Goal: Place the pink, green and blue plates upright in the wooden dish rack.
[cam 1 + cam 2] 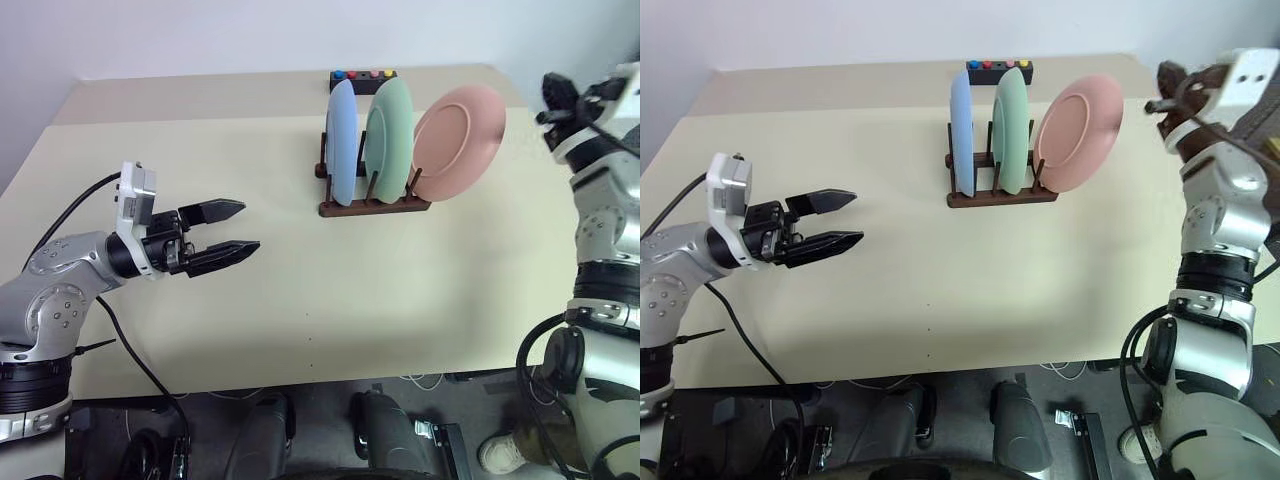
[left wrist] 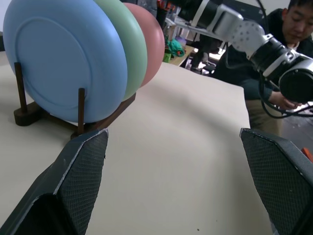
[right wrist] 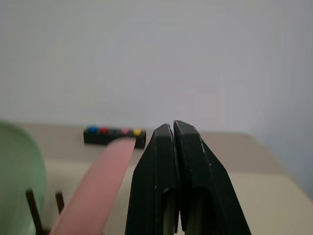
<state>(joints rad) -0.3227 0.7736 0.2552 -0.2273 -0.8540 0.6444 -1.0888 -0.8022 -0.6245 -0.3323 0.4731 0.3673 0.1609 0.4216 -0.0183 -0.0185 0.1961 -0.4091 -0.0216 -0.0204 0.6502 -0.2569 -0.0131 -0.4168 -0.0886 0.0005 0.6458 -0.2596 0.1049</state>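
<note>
Three plain round plates stand on edge in one small dark brown wooden dish rack [image 1: 372, 203] on the beige tabletop [image 1: 300, 300]: a light blue plate [image 1: 341, 140] nearest the left gripper [image 1: 232, 232], a pale mint green plate [image 1: 389, 140] in the middle, and a salmon pink plate [image 1: 458, 142] nearest the right gripper [image 3: 173, 128], tilted outward toward that side. The left gripper hovers over the table well apart from the rack, pointing toward it, its two black fingers spread wide and empty. The left wrist view adds what the head views omit: the blue plate's face seated between two upright pegs, and a seated person [image 2: 293, 29] beyond the table's far edge. The right wrist view shows the right gripper's two fingers pressed together with nothing between them, the pink plate's rim just beside and below them; whether they touch it cannot be judged. Beyond the rack from both grippers lies one small black box [image 1: 363, 76] with four coloured buttons: blue, red, pink and yellow.
</note>
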